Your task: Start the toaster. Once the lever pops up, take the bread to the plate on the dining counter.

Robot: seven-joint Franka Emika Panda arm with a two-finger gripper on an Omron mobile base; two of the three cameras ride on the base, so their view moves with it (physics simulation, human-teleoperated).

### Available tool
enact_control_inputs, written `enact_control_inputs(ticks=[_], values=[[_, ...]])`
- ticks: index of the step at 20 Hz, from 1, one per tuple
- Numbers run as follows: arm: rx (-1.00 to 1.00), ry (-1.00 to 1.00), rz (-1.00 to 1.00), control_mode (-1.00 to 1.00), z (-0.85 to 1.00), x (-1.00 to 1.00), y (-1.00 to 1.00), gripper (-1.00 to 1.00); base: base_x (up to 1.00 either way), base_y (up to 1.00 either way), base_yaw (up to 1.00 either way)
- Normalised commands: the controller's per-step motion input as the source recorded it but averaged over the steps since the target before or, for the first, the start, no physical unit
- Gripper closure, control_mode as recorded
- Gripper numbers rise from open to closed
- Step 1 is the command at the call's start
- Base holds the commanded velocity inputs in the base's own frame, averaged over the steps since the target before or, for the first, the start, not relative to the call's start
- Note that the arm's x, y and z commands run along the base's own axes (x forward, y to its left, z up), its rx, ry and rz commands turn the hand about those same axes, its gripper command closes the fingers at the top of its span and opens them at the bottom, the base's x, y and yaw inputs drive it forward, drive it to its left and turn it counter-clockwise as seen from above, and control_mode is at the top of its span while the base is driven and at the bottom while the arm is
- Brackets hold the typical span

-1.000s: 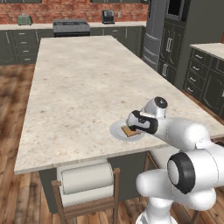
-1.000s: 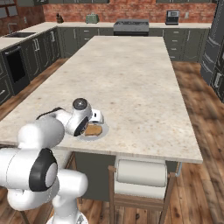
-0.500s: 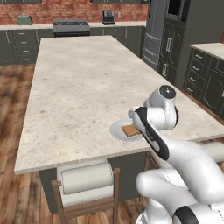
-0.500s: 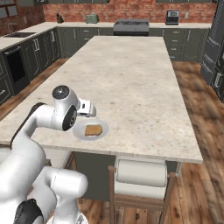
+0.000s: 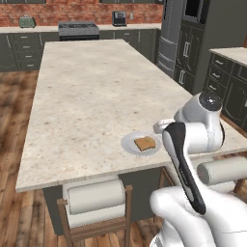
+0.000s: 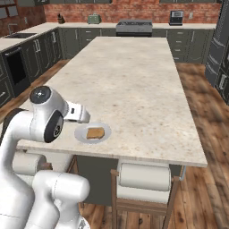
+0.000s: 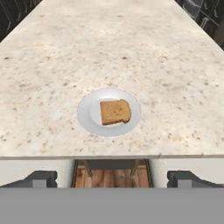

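The small square golden-brown slice of bread (image 7: 115,111) lies flat in the middle of the small round white plate (image 7: 85,114), which sits near the front edge of the long speckled beige stone worktop (image 7: 109,48) of the dining island. The end effector (image 7: 112,178) hangs off the worktop's near edge, released and holding nothing, its two dark fingertips (image 7: 40,178) spread wide at either side with wooden floor visible between them. Judging from how things lie, the delivery looks complete, so the main risks come from the arm itself. The white wrist (image 5: 166,126) sits just beside the plate in the base views, and a careless swing could clip the rim and push plate and toast toward the edge, which is close. Any low move forward could also knock the end effector against the worktop's front face. Two wooden stools (image 6: 145,192) tucked under the overhang could snag the base if it drives.
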Motion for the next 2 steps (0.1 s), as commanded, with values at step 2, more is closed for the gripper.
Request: enact_control_inputs(ticks=[2], values=[[0.00, -0.06, 0.00, -1.00, 0.27, -1.00, -0.19, -1.00, 0.00, 0.00, 0.00]])
